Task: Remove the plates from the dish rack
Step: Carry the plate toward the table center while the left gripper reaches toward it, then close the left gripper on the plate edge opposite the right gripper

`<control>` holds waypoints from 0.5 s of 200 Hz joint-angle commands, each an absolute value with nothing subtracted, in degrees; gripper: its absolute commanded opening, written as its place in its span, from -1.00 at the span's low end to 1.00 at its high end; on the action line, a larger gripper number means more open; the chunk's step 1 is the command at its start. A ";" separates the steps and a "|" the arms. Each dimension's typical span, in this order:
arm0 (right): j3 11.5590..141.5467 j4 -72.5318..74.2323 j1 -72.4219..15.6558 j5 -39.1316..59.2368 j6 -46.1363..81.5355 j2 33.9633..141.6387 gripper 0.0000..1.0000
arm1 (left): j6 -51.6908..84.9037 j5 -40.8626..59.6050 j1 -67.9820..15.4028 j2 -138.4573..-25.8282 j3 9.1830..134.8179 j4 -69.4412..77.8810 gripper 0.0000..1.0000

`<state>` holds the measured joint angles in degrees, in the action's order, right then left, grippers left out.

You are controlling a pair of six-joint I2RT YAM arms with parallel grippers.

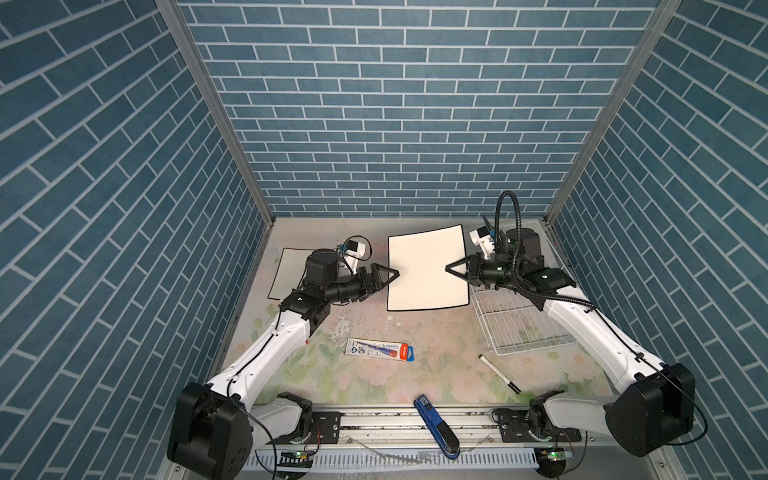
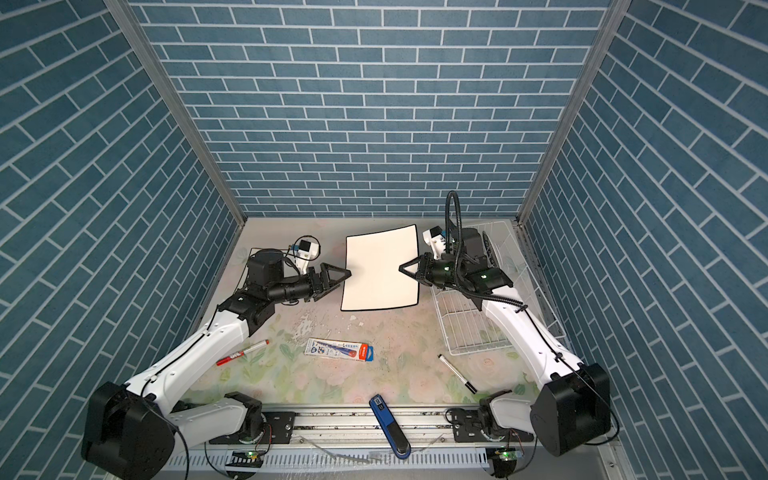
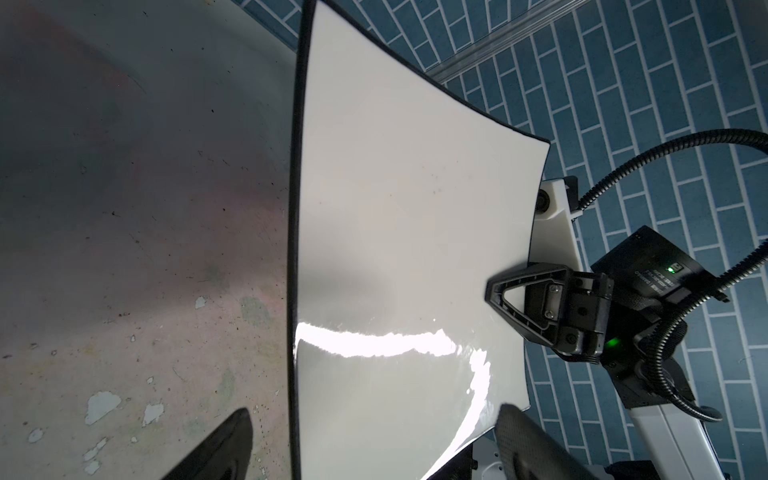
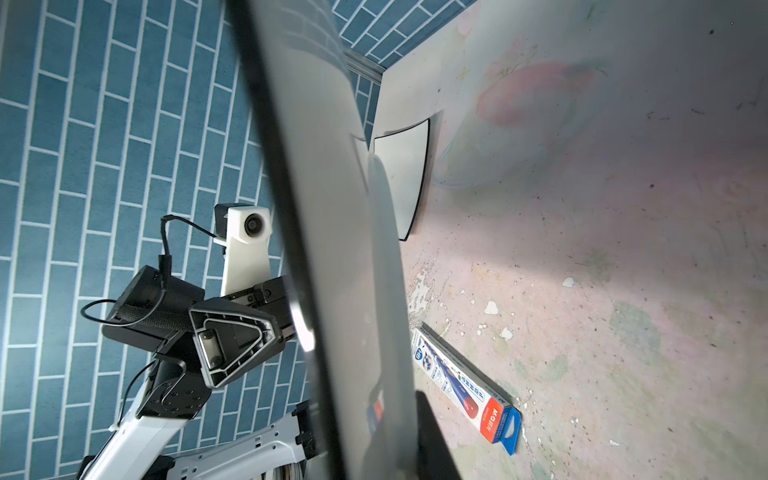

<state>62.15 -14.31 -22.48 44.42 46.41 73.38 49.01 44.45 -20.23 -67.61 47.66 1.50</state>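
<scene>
A square white plate (image 1: 424,270) (image 2: 380,274) with a thin black rim hangs tilted above the table's middle. My right gripper (image 1: 448,268) (image 2: 401,267) (image 3: 490,291) is shut on its right edge; the right wrist view shows this plate edge-on (image 4: 332,249) in the jaws. My left gripper (image 1: 395,274) (image 2: 348,273) (image 4: 232,345) is open, its two fingers straddling the plate's left part (image 3: 395,208) without closing on it. A second black-rimmed plate (image 1: 291,270) (image 4: 403,178) lies flat at the far left, partly under the left arm. The white wire dish rack (image 1: 519,320) (image 2: 469,328) sits on the right under the right arm.
A pencil box (image 1: 380,349) lies in the middle near the front. A black marker (image 1: 498,374) lies front right, and a red marker (image 2: 242,353) front left beside the left arm. A blue stapler (image 1: 436,428) rests on the front rail. Tiled walls close three sides.
</scene>
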 commanded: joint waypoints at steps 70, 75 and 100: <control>58.82 6.27 -21.01 56.86 56.27 69.43 -1.00 | 55.35 47.95 -20.48 -69.19 50.00 10.96 0.79; 58.64 7.13 -20.92 57.18 56.84 69.51 -1.00 | 55.52 48.13 -20.48 -69.19 49.95 11.11 0.78; 57.66 12.58 -20.63 58.49 60.58 70.00 -1.00 | 56.69 49.03 -20.48 -68.94 49.77 12.56 0.77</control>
